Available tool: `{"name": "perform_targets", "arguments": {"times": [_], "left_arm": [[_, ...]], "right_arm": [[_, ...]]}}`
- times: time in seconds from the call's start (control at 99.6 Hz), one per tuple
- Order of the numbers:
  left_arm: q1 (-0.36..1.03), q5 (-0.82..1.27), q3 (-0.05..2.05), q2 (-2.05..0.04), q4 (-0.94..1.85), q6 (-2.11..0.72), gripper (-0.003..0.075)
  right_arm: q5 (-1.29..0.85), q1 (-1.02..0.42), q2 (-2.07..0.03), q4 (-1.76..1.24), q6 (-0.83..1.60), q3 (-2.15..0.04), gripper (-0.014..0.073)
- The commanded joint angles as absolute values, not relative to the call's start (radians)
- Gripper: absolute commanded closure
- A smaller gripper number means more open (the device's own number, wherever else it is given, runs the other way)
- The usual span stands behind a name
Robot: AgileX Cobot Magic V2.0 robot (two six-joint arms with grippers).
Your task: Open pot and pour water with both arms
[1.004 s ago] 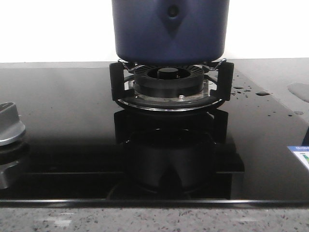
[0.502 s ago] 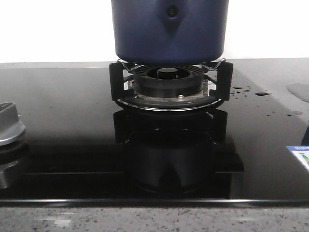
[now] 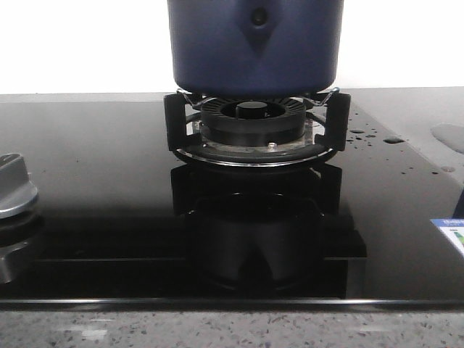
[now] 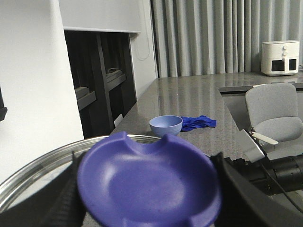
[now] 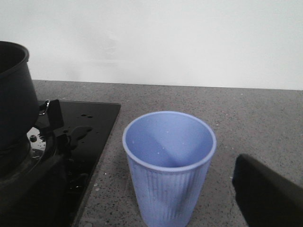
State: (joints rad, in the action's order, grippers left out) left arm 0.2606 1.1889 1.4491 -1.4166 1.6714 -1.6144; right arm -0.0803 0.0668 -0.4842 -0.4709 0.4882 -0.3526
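Two arms work here. The pot (image 3: 255, 45) sits on the burner (image 3: 254, 125). The left gripper (image 4: 147, 189) pinches the lid's blue knob (image 4: 149, 182) — holding it aside; the right gripper (image 5: 156, 208) flanks the cup (image 5: 168, 165) — whether gripping, I cannot tell.

front view | pot (image 3: 254, 47) sits a touch left of its spot a second ago | slight frame shift only

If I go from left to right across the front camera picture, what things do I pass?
Silver knob → black burner ring with the blue pot sitting above it → water drops on the black stove top → a sticker at the right edge.
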Motion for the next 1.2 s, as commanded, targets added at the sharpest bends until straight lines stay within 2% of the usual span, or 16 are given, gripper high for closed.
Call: {"name": "perform_targets", "arguments": {"times": [0.0,0.381,0.683,0.954,1.195], "left_arm": [[0.26,1.197,1.48,-1.376,1.776,-1.605,0.0481],[0.26,1.181,1.48,-1.376,1.776,-1.605,0.0481],[0.26,1.179,1.48,-1.376,1.776,-1.605,0.0481],[0.26,1.167,1.48,-1.376,1.756,-1.605,0.0481],[0.26,1.165,1.48,-1.376,1.75,-1.605,0.0481]], "right_arm": [[0.02,0.072,-0.491,-0.485,0.486,-0.36,-0.0055],[0.177,0.068,-0.58,-0.495,0.486,-0.301,-0.0055],[0.21,0.066,-0.685,-0.495,0.435,-0.305,-0.0055],[0.288,-0.022,-0.77,-0.495,0.435,-0.33,-0.0055],[0.409,-0.032,-0.877,-0.495,0.435,-0.334,-0.0055]]}}
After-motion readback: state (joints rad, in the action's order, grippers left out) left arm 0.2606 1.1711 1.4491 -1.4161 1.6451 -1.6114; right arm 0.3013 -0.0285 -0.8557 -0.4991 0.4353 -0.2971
